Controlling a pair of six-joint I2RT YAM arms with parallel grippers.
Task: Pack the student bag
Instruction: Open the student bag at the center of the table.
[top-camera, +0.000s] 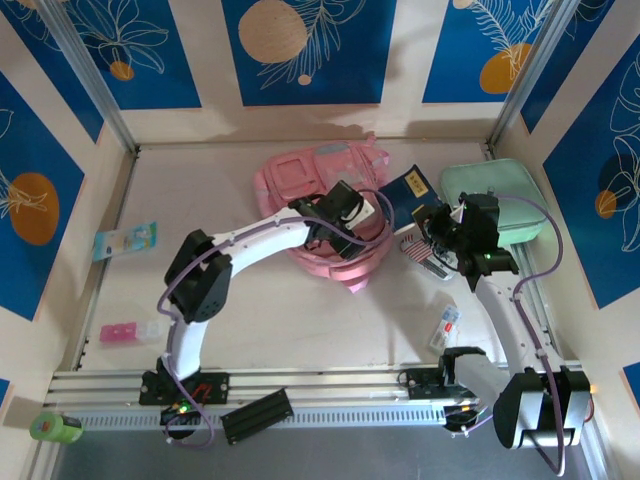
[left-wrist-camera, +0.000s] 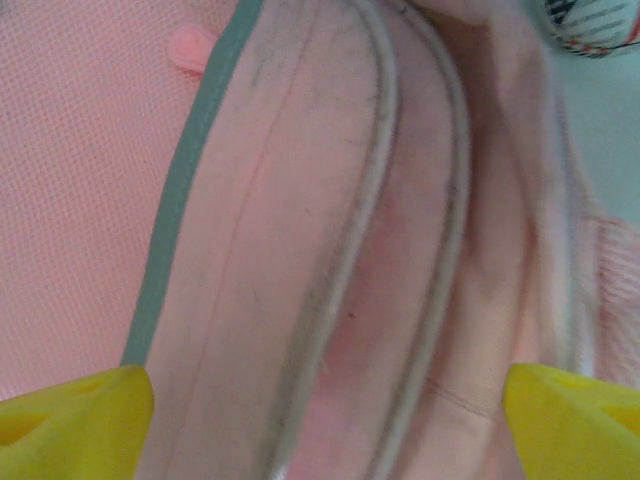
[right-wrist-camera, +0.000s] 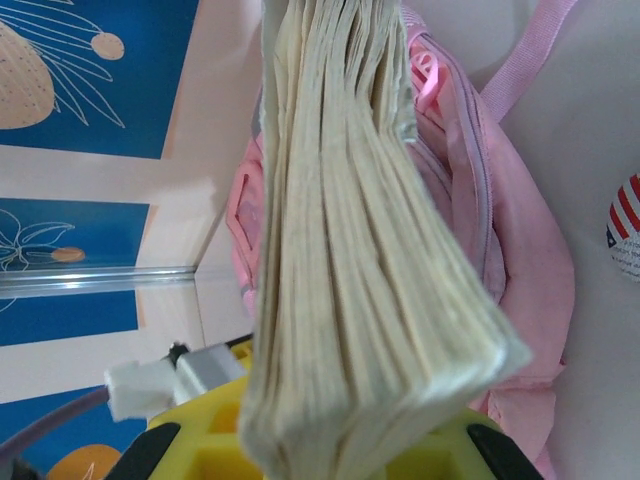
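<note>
The pink student bag (top-camera: 300, 185) lies at the back middle of the table, straps trailing toward the front. My left gripper (top-camera: 345, 215) hovers right over it. In the left wrist view the yellow fingers (left-wrist-camera: 75, 420) stand wide apart, open, with pink fabric and grey piping of the bag (left-wrist-camera: 330, 250) spread beneath them. My right gripper (top-camera: 440, 228) is shut on a thick dark-blue book (top-camera: 408, 190), held upright just right of the bag. Its cream page edges (right-wrist-camera: 350, 250) run up from between the jaws, with the bag (right-wrist-camera: 500, 230) behind.
A mint-green case (top-camera: 500, 200) lies at the back right. A flag-patterned item (top-camera: 418, 250) sits below the book. A small white item (top-camera: 447, 325) lies front right. A light-blue packet (top-camera: 125, 240) and a pink item (top-camera: 130, 332) lie on the left.
</note>
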